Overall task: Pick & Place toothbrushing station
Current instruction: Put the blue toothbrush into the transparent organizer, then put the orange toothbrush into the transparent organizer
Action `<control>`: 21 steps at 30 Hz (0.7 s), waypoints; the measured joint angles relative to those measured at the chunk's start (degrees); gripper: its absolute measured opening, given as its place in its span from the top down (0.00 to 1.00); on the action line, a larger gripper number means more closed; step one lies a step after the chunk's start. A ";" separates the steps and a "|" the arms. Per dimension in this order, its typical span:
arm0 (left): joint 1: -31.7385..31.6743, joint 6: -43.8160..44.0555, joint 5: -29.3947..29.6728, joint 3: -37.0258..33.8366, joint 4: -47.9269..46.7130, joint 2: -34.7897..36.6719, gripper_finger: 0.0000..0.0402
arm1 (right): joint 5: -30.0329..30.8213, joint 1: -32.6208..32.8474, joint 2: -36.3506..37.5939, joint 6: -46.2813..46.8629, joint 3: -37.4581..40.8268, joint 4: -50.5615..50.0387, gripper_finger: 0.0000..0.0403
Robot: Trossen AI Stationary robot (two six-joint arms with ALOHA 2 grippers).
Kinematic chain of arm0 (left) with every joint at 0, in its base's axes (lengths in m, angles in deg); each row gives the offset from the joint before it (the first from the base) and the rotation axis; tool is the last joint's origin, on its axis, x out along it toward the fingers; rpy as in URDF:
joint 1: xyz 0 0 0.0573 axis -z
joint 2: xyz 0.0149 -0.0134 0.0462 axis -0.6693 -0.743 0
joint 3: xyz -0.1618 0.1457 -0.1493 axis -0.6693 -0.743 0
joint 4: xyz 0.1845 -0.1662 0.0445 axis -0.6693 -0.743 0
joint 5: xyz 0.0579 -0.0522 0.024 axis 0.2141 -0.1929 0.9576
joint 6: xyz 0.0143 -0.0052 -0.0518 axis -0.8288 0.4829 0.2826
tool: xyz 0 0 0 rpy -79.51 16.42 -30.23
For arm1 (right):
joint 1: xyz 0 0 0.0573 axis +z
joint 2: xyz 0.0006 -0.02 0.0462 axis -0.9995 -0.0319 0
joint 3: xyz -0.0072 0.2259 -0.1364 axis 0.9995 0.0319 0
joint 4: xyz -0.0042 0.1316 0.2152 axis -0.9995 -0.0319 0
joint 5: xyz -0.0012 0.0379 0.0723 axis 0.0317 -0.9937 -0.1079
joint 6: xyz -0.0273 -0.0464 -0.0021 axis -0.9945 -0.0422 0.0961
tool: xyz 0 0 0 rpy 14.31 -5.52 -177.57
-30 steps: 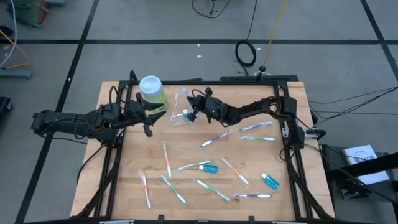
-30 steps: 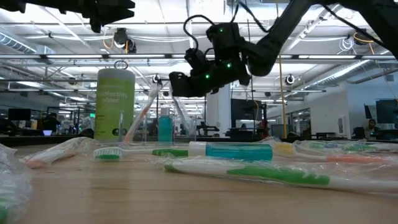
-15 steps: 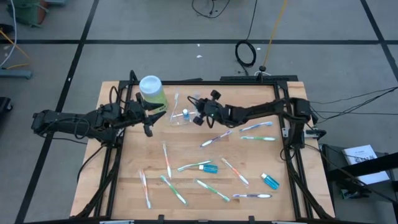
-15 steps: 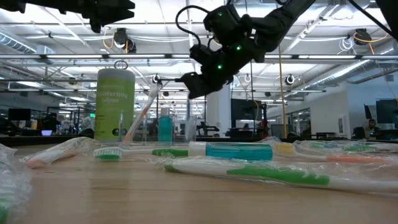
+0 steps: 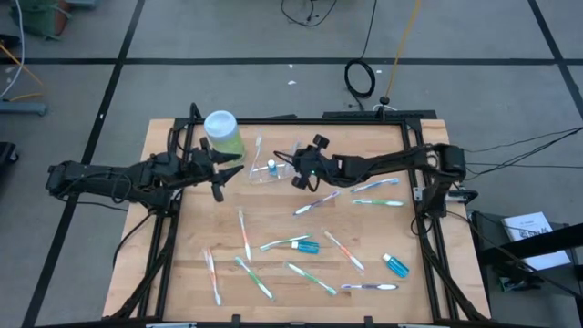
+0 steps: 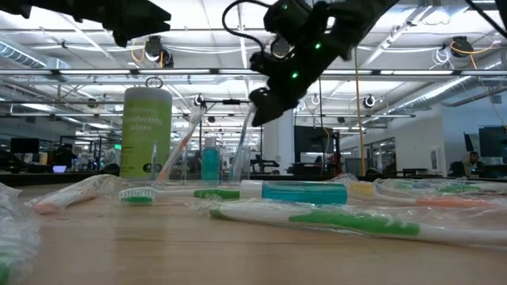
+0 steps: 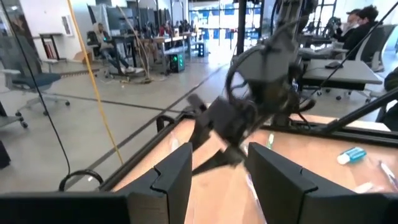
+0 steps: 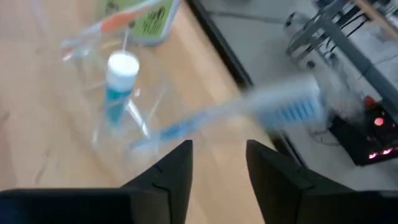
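**Toothbrush station: cup part-filled, most stock still loose**

- Clear cup: far-centre of counter, just right of green bottle (not a task item). Holds a pink-handled brush, a small blue paste tube and a blue-bristled brush leaning out over the rim.
- Right pincer: just right of cup, raised off counter; jaws apart in own wrist view, nothing between them. The blue-bristled brush lies beyond the tips, in the cup. Judged: a drop-off just completed.
- Left pincer: just left of cup, beside bottle, raised; jaws apart, empty. Appears idle.
- Loose on counter, approx. count, top view:
  - two brushes, right-far
  - one brush, centre, near right pincer
  - green brush w/ teal paste tube, centre
  - pink/orange brush, centre-right
  - two brushes centre-left
  - three or so along near edge
  - one brush near-right
  - blue paste tube, near-right
- Status: est. three items stowed; ten-plus brushes and two tubes remain. Early stage. Nearest next pick for right arm: centre brush.
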 joint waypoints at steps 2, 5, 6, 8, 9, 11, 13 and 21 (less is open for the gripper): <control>0.03 1.54 0.00 0.00 -0.42 0.00 0.59 | 0.00 0.54 2.17 2.12 0.13 -5.76 0.61; 0.05 5.23 0.00 0.00 -1.60 0.00 0.59 | 0.02 1.46 5.33 5.86 0.11 -12.69 0.59; 0.07 6.82 -0.03 0.02 -2.37 0.00 0.59 | 0.02 1.87 6.44 7.01 0.11 -15.16 0.59; 0.07 10.43 -0.04 0.02 -4.80 0.00 0.59 | 0.00 2.74 8.36 9.24 0.57 -19.39 0.59; 0.07 12.56 -0.05 0.02 -6.36 0.00 0.59 | 0.00 3.26 9.19 10.34 1.16 -21.03 0.60; 0.07 17.04 -0.07 0.02 -10.24 0.00 0.59 | -0.04 4.24 10.96 12.54 2.77 -23.96 0.60; 0.47 22.84 -0.76 0.02 -14.97 -0.07 0.59 | -0.02 5.32 12.88 14.41 5.05 -25.39 0.61; 6.96 50.38 -11.54 -0.94 -33.02 -7.73 0.59 | 0.09 7.56 20.18 12.12 15.25 -23.89 0.61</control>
